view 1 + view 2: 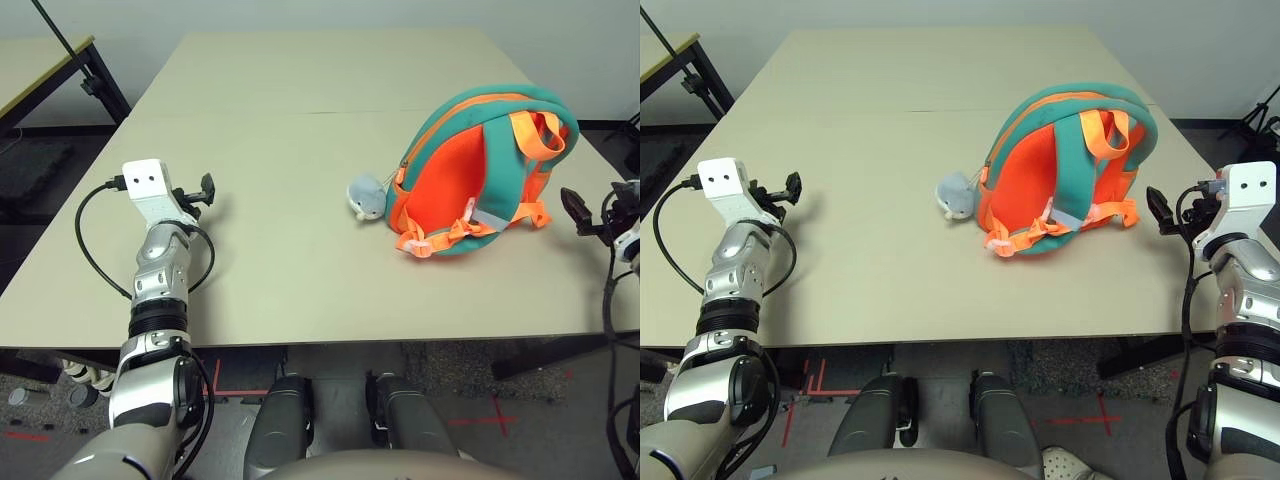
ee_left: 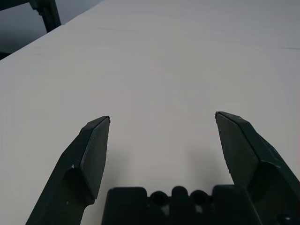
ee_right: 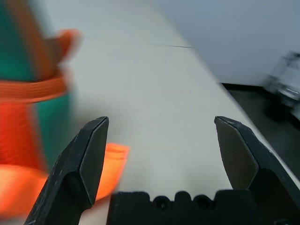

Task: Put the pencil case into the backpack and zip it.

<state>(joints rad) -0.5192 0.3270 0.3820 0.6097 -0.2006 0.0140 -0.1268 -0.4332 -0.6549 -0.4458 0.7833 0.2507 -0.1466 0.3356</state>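
Observation:
The teal backpack [image 1: 480, 170] stands on the right part of the table with its orange back panel and orange straps facing me. A grey-white plush fish [image 1: 366, 198] hangs at its left side. The pencil case is out of view. My left gripper [image 1: 207, 190] hovers open over bare tabletop at the left, far from the backpack, with nothing between its fingers [image 2: 96, 145]. My right gripper [image 1: 1158, 210] is open just right of the backpack, near the table's right edge. In the right wrist view, an orange strap and the backpack [image 3: 28, 93] lie beside one finger.
The beige table [image 1: 300, 90] stretches far back with a seam across its middle. A second table [image 1: 40, 60] with black legs stands at the far left. A black stand [image 1: 1260, 115] is on the floor at the right.

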